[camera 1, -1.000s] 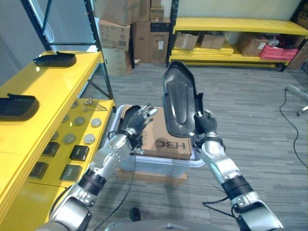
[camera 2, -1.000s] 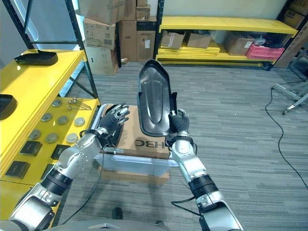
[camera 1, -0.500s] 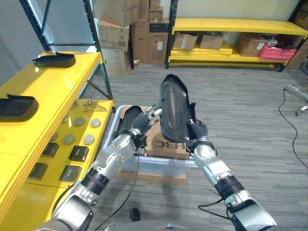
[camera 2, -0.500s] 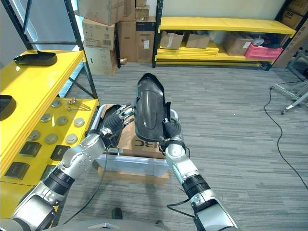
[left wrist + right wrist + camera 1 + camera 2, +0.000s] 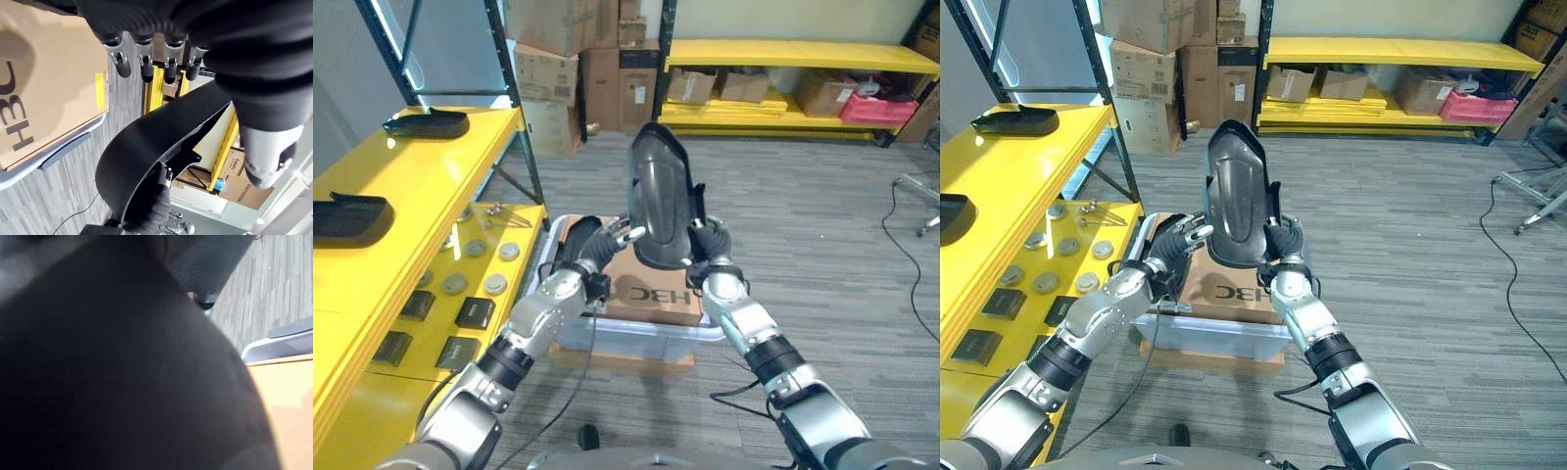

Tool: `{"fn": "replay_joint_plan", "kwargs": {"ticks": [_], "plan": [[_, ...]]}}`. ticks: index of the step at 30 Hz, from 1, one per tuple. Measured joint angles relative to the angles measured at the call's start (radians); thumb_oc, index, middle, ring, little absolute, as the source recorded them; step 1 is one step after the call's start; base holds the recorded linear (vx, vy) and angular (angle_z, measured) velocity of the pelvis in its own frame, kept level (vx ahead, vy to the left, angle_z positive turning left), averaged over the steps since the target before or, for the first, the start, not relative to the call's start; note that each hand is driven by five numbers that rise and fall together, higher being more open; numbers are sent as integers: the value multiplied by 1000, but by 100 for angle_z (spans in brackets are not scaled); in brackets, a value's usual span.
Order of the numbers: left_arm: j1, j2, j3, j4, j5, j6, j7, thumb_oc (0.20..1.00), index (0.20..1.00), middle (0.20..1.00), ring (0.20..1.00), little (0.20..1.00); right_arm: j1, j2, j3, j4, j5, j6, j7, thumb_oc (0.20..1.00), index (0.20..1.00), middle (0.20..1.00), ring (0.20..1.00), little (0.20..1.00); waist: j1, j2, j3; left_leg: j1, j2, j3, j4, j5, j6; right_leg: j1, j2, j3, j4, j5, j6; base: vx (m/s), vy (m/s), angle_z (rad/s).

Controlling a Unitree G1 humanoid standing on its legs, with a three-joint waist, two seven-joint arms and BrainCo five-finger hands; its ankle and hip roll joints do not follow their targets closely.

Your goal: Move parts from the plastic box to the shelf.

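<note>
1. Yellow shelf (image 5: 406,196) is running along robot's left w/ two tiers; top tier is carrying two black parts: one far (image 5: 426,123), one near (image 5: 350,216). Lower tier is holding round discs (image 5: 475,247) & dark flat blocks (image 5: 475,310).
2. Second yellow rack (image 5: 783,54) is standing across grey floor (image 5: 822,235) at the back, w/ cardboard boxes (image 5: 568,59) stacked beside it.
3. Plastic box (image 5: 636,338) is sitting on floor betw. the arms, just beside the shelf; a brown carton (image 5: 651,284) is lying in it, taking up most of the top.
4. Black part (image 5: 659,196), long curved shell, is being held upright above the box, well clear of the carton, not on the shelf yet.
5. Right robot hand (image 5: 710,253) is grasping the part's lower end, fingers wrapped round its edge; right wrist view is showing dark part surface up close, w/ a bit of carton & box rim.
6. Left robot hand (image 5: 602,243) is hovering just beside the part's lower left, over the box, fingers (image 5: 144,66) straight & relaxed, released, holding nothing; can't tell if fingertips are touching the part.
</note>
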Motion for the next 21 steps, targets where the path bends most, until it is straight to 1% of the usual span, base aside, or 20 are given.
{"fn": "replay_joint_plan", "kwargs": {"ticks": [5, 10, 12, 18, 21], "plan": [[-18, -25, 0, 61, -46, 0, -3, 1000, 1000, 1000, 1000, 1000, -3, 6, 4, 0, 0, 0, 1, 200, 200, 200, 200, 200, 1, 0, 0, 2, 0, 0, 0, 0, 0, 1, 0, 0, 0, 0, 0, 0, 0, 0], [-18, -56, -6, 66, -79, 0, -17, 1000, 1000, 1000, 1000, 1000, -3, 31, 33, 17, -1, 0, 9, 200, 200, 200, 200, 200, -6, 0, 0, 3, 0, 0, 0, -1, 0, 1, 0, 0, 0, 0, 0, 0, 0, 0], [-18, -62, -13, 66, -79, 0, -15, 1000, 1000, 1000, 1000, 1000, -3, 40, 52, 45, -1, 0, 15, 200, 200, 200, 200, 200, -4, 1, 0, 4, 0, 0, 0, -1, 0, 2, 0, 0, 0, 0, 0, 0, 0, 0], [-18, -60, -25, 73, -97, -5, 4, 1000, 1000, 1000, 1000, 1000, -3, 53, 83, 45, -2, 0, 52, 200, 200, 200, 200, 200, -3, 0, 0, 6, 0, 0, 0, -1, 0, 4, 1, 0, 0, 0, 0, 0, 0, 0], [-18, -60, -26, 76, -96, -9, 4, 1000, 1000, 1000, 1000, 1000, -3, 57, 101, 45, -3, 9, 54, 200, 200, 200, 200, 200, -1, 0, 0, 6, 0, 0, 0, -1, 0, 5, 1, 1, 0, 0, 0, 0, 0, 0]]}}
